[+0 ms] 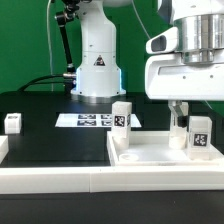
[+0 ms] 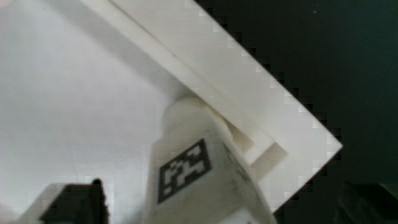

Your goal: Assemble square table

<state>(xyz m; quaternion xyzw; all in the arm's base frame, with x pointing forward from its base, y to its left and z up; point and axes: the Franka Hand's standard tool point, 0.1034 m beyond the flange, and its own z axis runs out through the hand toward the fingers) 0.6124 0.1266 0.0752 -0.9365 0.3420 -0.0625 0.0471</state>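
The square slab lay on the black work surface, its front edge near the long white rail; two legs stood upright on it, one at the corner toward the exterior view's left, the other at the corner toward the exterior view's right; a third leg sat well apart from the slab, off toward the exterior view's left; the marker board lay flat behind the slab, in front of the arm's base.

The gripper hovered just above the right-hand leg with its fingers spread wide and the leg's top between them, not gripped; the wrist view showed that leg tucked into the slab's corner, with dark fingertips at either side of it.

The step looked like seating or screwing this leg; to do it well, the fingers should have centred squarely over the leg before closing, gripped low enough not to tip it, and turned without dragging the slab off its place against the rail; whether the leg was already fully seated could not be told.
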